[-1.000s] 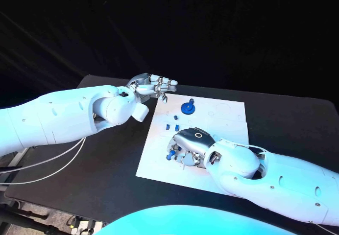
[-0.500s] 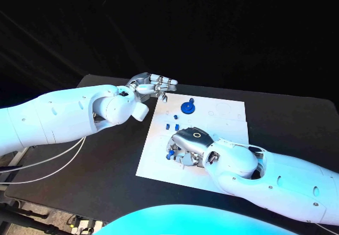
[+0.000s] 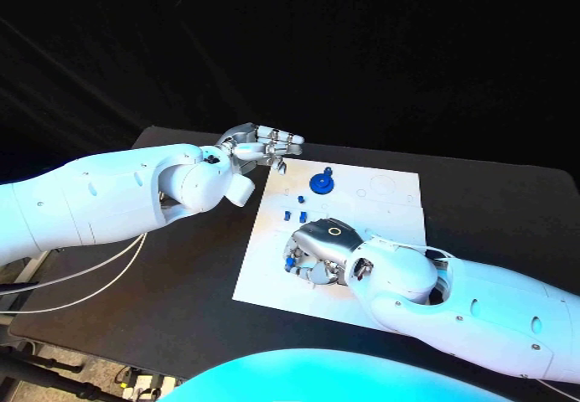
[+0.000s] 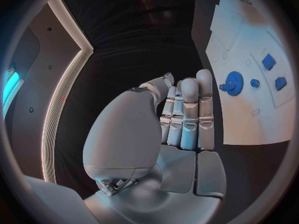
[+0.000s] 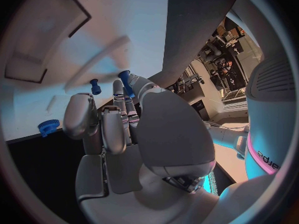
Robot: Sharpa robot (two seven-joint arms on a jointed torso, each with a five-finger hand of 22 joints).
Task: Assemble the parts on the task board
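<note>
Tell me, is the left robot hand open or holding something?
Open: the left robot hand holds nothing, its fingers straight, beside the task board.

A robotics lab: black table (image 3: 194,276), white task board (image 3: 363,209), cluttered equipment benches (image 5: 215,64) behind

My head camera looks steeply down on the black table (image 3: 181,276), with the white task board (image 3: 363,201) near the middle of the picture and both arms reaching in from the sides. The left wrist camera sits close behind the left hand (image 4: 168,129) and faces past its fingers toward the board's edge (image 4: 249,119), where a blue gear (image 4: 234,80) shows; I see that same gear (image 3: 322,183) from the head. The right wrist camera sits close behind the right hand (image 5: 131,129), well above the board (image 5: 93,50).
</note>
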